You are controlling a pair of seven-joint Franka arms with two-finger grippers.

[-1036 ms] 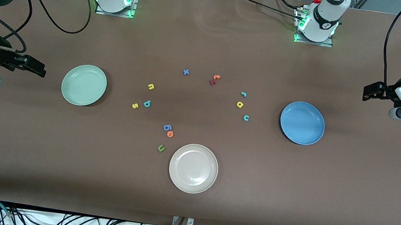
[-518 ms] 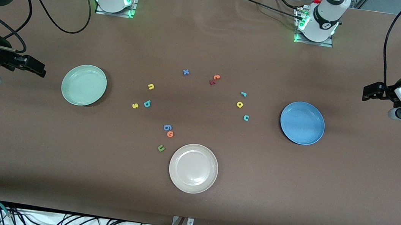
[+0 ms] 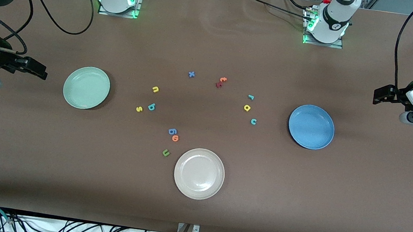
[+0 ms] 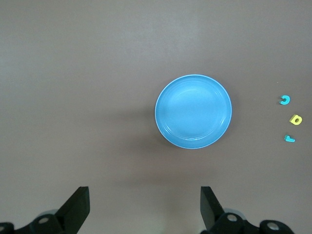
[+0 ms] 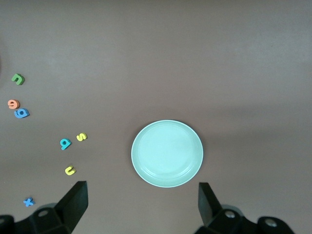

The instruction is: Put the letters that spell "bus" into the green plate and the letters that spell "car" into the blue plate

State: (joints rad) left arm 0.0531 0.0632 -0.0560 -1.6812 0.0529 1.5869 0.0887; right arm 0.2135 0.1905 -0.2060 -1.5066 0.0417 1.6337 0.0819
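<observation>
Three plates sat on the brown table (image 3: 298,206): the green plate (image 3: 86,88) toward the right arm's end, the blue plate (image 3: 311,127) toward the left arm's end, and a beige plate (image 3: 199,174) between them, nearest the front camera. All three held nothing.

Twelve small letters lay loose between the plates. Near the green plate were three: a yellow "u" (image 3: 155,89), a teal "b" (image 3: 151,106) and a yellow "s" (image 3: 139,109). Near the blue plate were three more: a teal "r" (image 3: 250,96), a yellow "a" (image 3: 247,107) and a teal "c" (image 3: 253,121).

The other six were a blue "x" (image 3: 191,74), an orange "t" (image 3: 223,79) touching a dark red letter (image 3: 218,84), a blue "g" (image 3: 172,131) beside an orange "o" (image 3: 175,138), and a green "u" (image 3: 165,152).

The left gripper (image 4: 144,207) hung over bare table near the blue plate, fingers wide apart and holding nothing. The right gripper (image 5: 141,204) hung likewise near the green plate, fingers apart.
</observation>
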